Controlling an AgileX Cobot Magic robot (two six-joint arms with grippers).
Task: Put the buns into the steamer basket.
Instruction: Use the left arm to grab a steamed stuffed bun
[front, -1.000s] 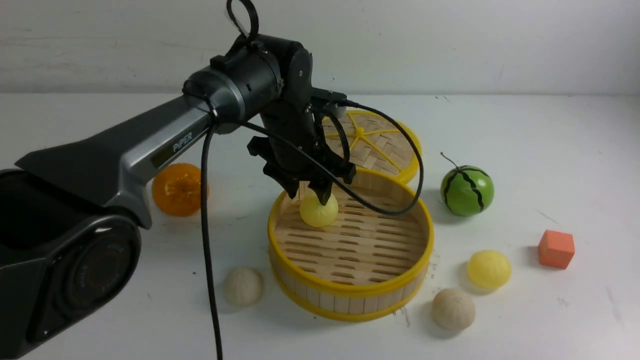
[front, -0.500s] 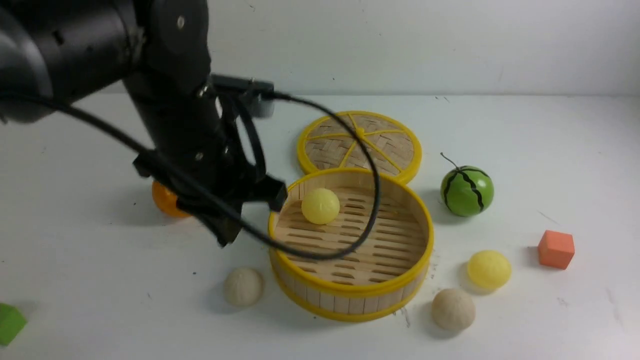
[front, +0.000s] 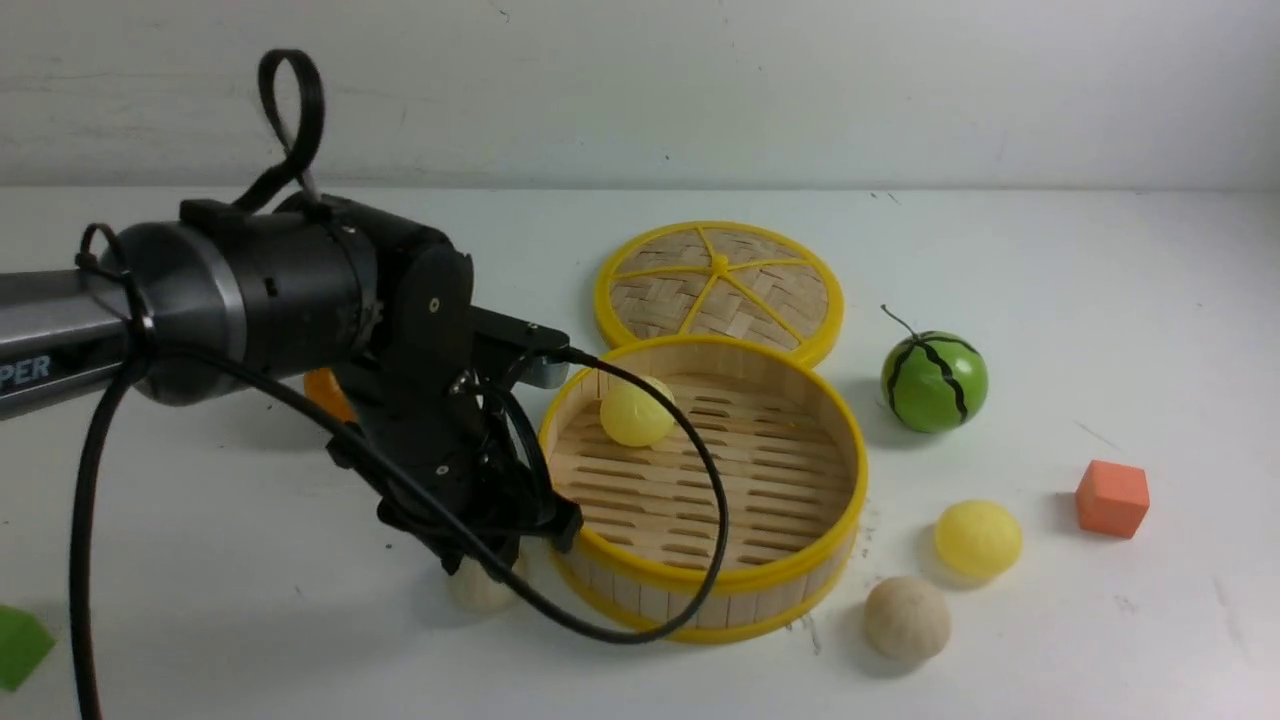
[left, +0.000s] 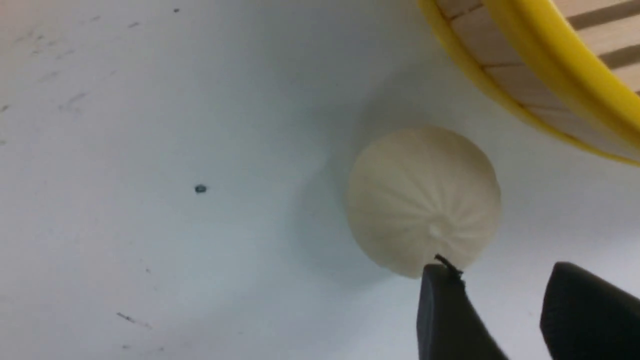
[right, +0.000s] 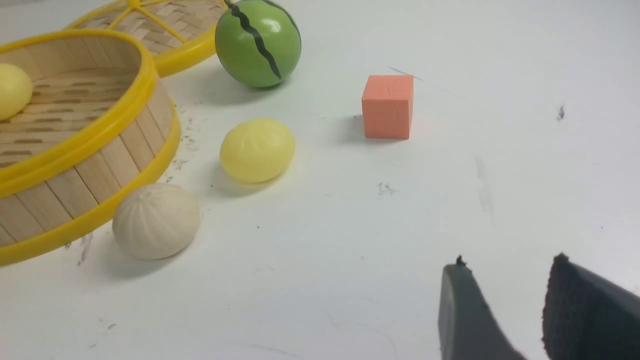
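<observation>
The steamer basket (front: 845, 500) stands mid-table with one pale yellow bun (front: 634, 413) inside, near its far-left wall. A beige pleated bun (front: 476, 592) lies on the table by the basket's front-left wall; it also shows in the left wrist view (left: 424, 200). My left gripper (front: 487, 562) is open and empty, low over this bun; in the left wrist view (left: 500, 272) one fingertip (left: 440, 295) is at the bun's edge. A yellow bun (front: 977, 539) and a beige bun (front: 906, 618) lie right of the basket. My right gripper (right: 505, 272) is open, empty, over bare table.
The woven lid (front: 720, 285) lies behind the basket. A green watermelon ball (front: 933, 381) and an orange cube (front: 1112, 497) are at the right. An orange tangerine (front: 325, 392) is mostly hidden behind my left arm. A green block (front: 20, 645) sits at the front left edge.
My left gripper let go of the yellow bun in the basket, swung out over the left rim and came down over the beige bun at the basket's front left.
</observation>
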